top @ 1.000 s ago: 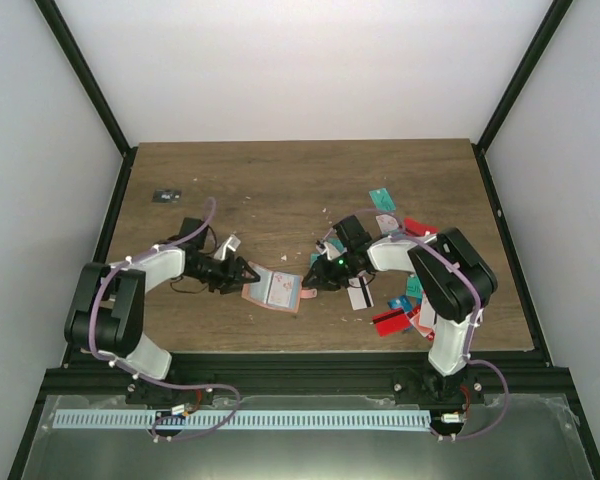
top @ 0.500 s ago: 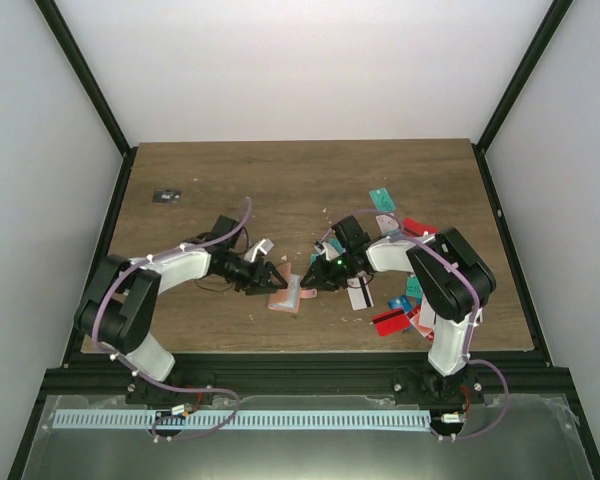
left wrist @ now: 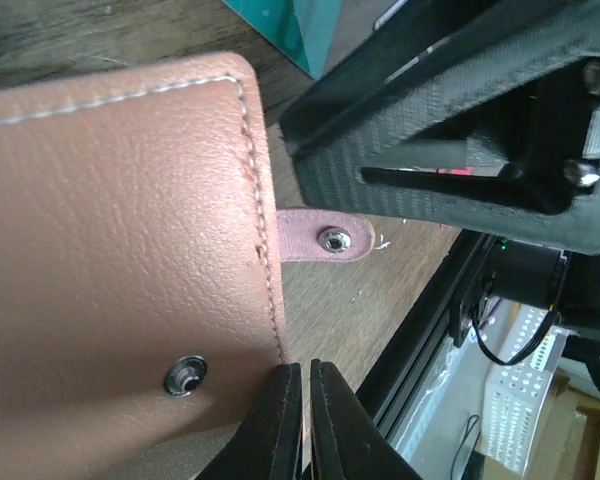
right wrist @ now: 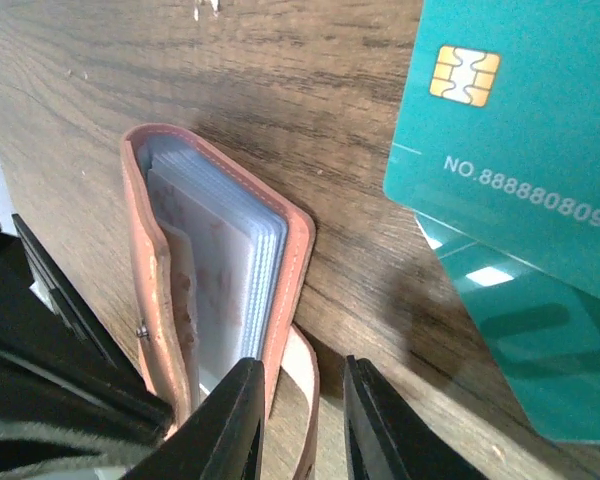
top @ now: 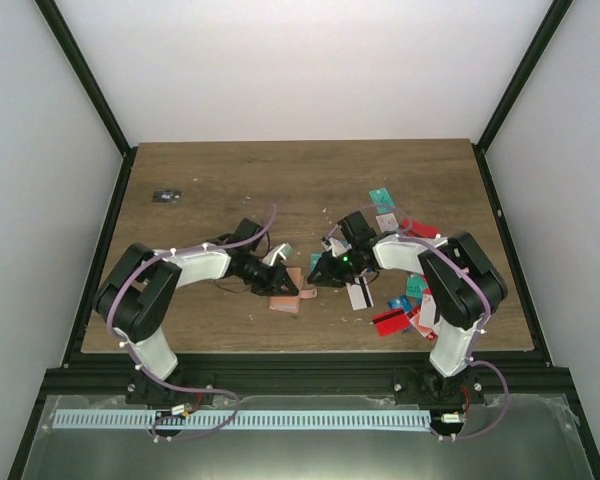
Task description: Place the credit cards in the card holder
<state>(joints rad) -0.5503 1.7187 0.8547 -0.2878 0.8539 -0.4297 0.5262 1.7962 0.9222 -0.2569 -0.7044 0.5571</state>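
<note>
I see the left gripper (left wrist: 302, 370) pressed shut right at the edge of the card holder (left wrist: 120, 250); whether it nips the leather I cannot tell; the right gripper (right wrist: 300, 368) stands partly open, the holder's tab (left wrist: 325, 238) loose in its gap; the holder sits on the table (top: 230, 180) between both grippers; the credit cards (top: 392, 322) lie scattered to its right

Soft, even overhead light, faint shadows; wrist views sharp mid-frame, near fingers (left wrist: 280, 420) slightly blurred.
</note>
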